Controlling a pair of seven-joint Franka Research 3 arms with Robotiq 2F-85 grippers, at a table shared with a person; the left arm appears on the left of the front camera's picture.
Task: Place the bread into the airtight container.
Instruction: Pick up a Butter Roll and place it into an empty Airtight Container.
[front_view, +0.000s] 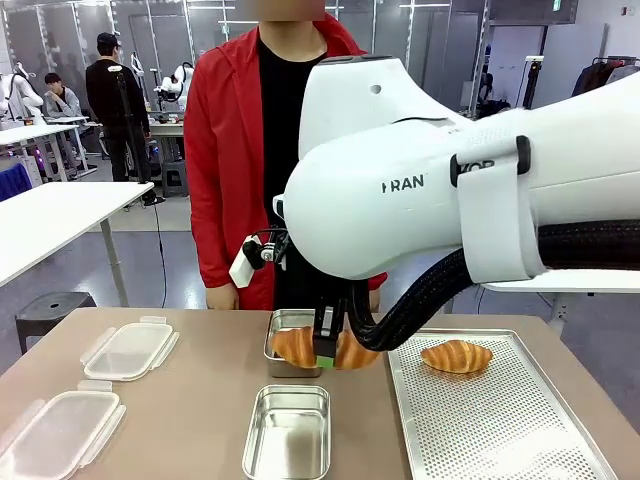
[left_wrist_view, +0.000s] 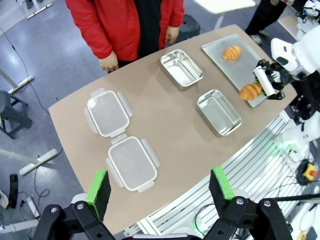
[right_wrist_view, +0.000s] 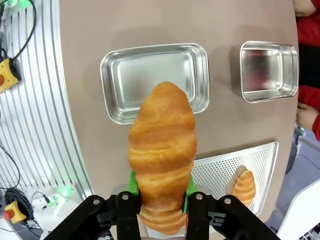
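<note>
Item: croissant (right_wrist_view: 162, 145), clamped mid-body in my right gripper (front_view: 325, 350), aloft by the left edge of the tray (front_view: 500, 430); I'd centre it over the tin (front_view: 288, 430) at the near edge of the table (front_view: 190, 400), lower it level, then release; left gripper (left_wrist_view: 159, 186) wide, empty.

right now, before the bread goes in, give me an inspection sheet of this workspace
surface: brown table, no spills seen
job's things: held croissant in the air; second croissant on the perforated tray; near container and far container, both empty; clear lids lying on the robot's left side
clutter: nothing seen
tools: right tool shut on the held croissant; left tool open, empty, high above the table
cables: black hose along the right arm; thin floor cable behind
surroundings: person in a red jacket at the far edge; white table and stool beyond
</note>
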